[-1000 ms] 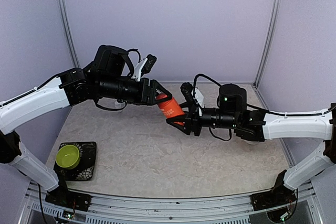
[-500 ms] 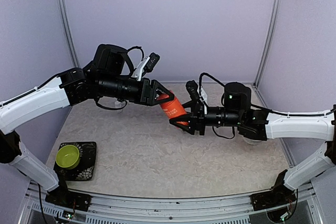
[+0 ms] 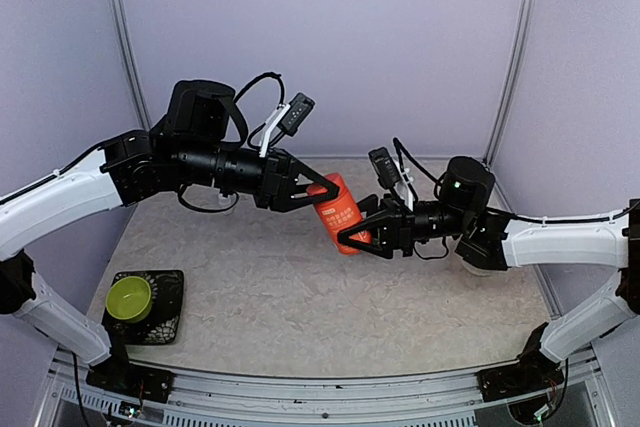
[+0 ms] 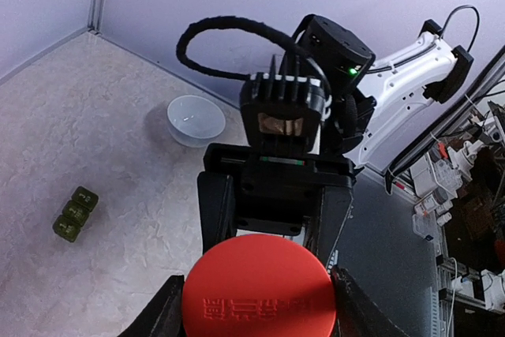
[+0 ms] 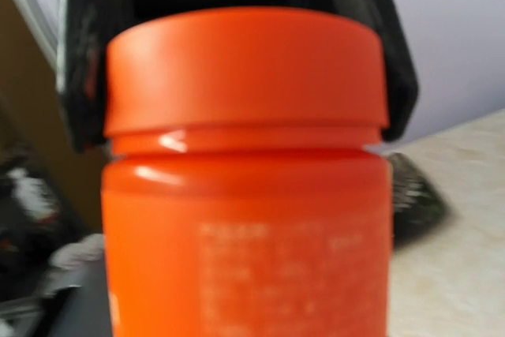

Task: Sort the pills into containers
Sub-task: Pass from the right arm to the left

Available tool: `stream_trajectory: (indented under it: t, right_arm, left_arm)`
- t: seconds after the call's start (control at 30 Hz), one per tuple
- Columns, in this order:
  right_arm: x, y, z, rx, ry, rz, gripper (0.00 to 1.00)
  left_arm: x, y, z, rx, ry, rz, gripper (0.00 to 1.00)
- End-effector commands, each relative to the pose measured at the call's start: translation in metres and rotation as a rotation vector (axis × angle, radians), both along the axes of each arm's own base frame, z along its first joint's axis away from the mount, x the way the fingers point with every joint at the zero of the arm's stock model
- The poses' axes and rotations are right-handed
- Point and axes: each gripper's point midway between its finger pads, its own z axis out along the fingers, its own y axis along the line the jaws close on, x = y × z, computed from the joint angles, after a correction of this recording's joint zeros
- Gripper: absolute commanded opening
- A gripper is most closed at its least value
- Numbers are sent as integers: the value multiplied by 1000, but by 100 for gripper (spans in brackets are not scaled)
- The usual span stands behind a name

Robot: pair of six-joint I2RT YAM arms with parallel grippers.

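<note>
An orange pill bottle (image 3: 341, 213) with an orange cap (image 4: 259, 286) hangs tilted in the air between both arms. My left gripper (image 3: 324, 192) is shut on its cap end, with a finger on each side of the cap in the left wrist view. My right gripper (image 3: 353, 236) grips the bottle's lower body. The bottle (image 5: 245, 250) fills the right wrist view, and my right fingers do not show there. The dark green three-cell pill box (image 4: 75, 213) lies on the table far below, to the left. No pills are visible.
A white bowl (image 4: 196, 120) stands on the table beyond the pill box. A lime-green bowl (image 3: 129, 297) sits on a black square base (image 3: 165, 319) at the front left. Purple walls close in the back and sides.
Both arms have carried the bottle a little to the right and higher. The left wrist has risen and the bottle now tilts more steeply.
</note>
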Motion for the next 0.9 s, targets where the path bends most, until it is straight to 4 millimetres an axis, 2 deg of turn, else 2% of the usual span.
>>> stream_trajectory:
  t: [0.0, 0.2, 0.3, 0.57, 0.73, 0.87]
  right_arm:
    - [-18, -9, 21, 46, 153, 178, 3]
    - [-7, -5, 13, 6, 126, 111, 5]
    - [-3, -4, 10, -11, 103, 84, 13]
    - [7, -1, -1, -49, 69, 27, 62]
    - [22, -3, -16, -106, 20, -72, 99]
    - [35, -9, -23, -144, -12, -161, 100]
  left_arm:
    - [-66, 2, 25, -80, -162, -321, 20]
    - [-44, 1, 21, -46, -167, -193, 13]
    - [-39, 1, 19, -47, -146, -162, 13]
    - [-27, 2, 26, -65, -147, -85, 8]
    - [-9, 11, 27, -43, -158, 22, 8]
    - [8, 18, 19, -3, -150, 107, 8]
